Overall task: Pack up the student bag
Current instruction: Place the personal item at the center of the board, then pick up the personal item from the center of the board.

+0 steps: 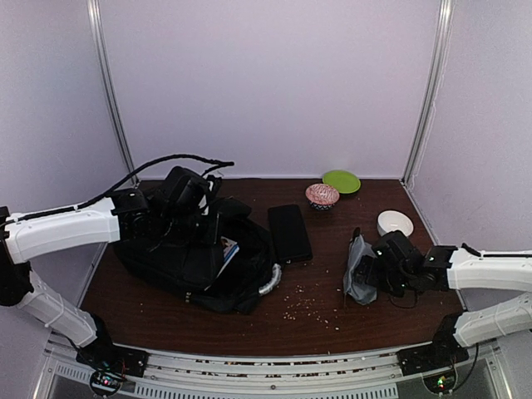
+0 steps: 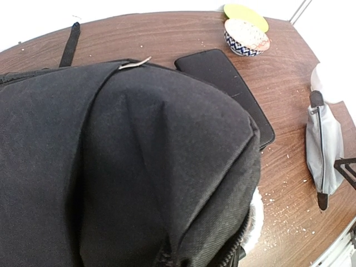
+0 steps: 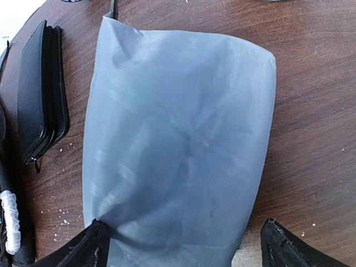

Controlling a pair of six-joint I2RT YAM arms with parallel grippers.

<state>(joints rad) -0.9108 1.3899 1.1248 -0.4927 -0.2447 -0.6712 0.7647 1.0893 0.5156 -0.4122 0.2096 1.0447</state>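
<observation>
From above, the student bag lies on the left half of the counter, its mouth gaping and a silvery handle at its right end. The left hand sits on the bag's far side, sunk into the fabric. It is closed, but whether it pinches the cloth cannot be seen. Just right of the bag lies a flat black case. Further right a grey pouch lies with the right hand at its right side. Along the back stand a patterned bowl, a green plate and a white bowl. Crumbs are scattered between the bag and the pouch.

The left wrist camera is almost filled by the bag's black cloth, bulging up towards the lens; no fingers show. Beyond it are the case, the patterned bowl, the plate and, far right, the pouch.

The right wrist camera looks down on the pouch, lying flat on the counter. The right hand is spread wide across the pouch's near end and holds nothing. One of its fingers touches the pouch's edge and the other stands clear of it. The case lies at the left.
</observation>
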